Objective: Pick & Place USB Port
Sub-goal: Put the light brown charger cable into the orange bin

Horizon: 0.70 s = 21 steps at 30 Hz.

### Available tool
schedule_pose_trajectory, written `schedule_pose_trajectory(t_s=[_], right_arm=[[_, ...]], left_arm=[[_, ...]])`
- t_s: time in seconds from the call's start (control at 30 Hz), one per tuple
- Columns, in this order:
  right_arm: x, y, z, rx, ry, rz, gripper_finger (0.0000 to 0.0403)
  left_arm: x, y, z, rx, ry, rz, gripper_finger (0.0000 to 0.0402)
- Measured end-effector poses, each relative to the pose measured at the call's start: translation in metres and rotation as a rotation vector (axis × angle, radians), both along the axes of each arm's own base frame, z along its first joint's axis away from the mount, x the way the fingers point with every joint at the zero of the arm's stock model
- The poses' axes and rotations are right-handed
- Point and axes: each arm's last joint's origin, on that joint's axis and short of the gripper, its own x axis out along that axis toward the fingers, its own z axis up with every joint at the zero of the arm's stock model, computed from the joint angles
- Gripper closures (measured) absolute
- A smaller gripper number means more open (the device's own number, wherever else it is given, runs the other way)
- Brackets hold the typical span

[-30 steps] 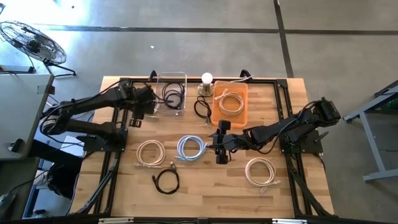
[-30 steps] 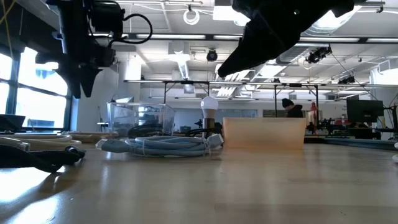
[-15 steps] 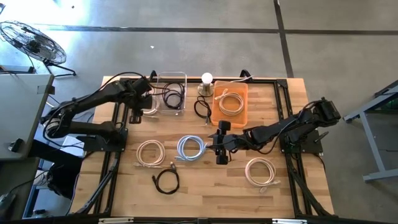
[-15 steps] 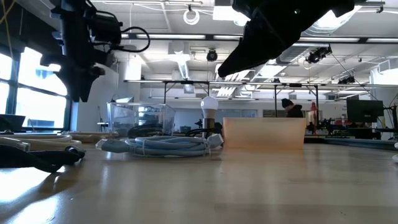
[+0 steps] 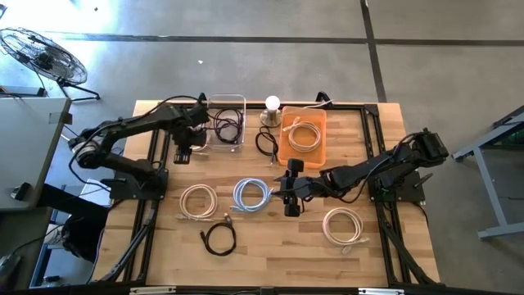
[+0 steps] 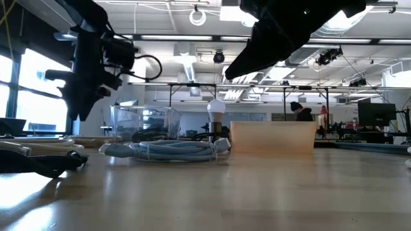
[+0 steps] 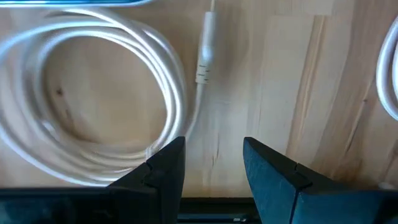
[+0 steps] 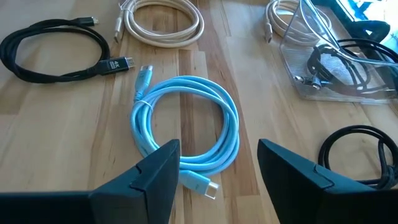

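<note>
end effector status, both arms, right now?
Left end effector: open, holding nothing, above a white cable coil.
Right end effector: open, holding nothing, over the blue cable coil.

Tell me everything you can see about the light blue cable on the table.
The light blue cable is coiled into a loose round loop of several turns and lies flat on the wooden table, near its middle. It looks like smooth, glossy plastic. A tie binds the turns on one side, and each end carries a pale, metal-tipped plug. Nothing grips it: the right gripper hovers open just beside it. A cream cable coil lies close by, apart from it.
</note>
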Motion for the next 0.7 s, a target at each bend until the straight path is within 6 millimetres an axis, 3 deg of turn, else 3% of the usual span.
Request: schedule_pose_trajectory(t_s=[0.3, 0.7], right_arm=[[0.0, 0.001, 0.0, 0.034, 0.006, 0.025, 0.0195], [-0.001, 0.006, -0.001, 0.033, 0.006, 0.033, 0.0195]], left_arm=[[0.01, 0.009, -0.018, -0.027, 0.033, 0.0, 0.0244], [0.011, 0.009, -0.019, -0.029, 0.042, 0.001, 0.0244]])
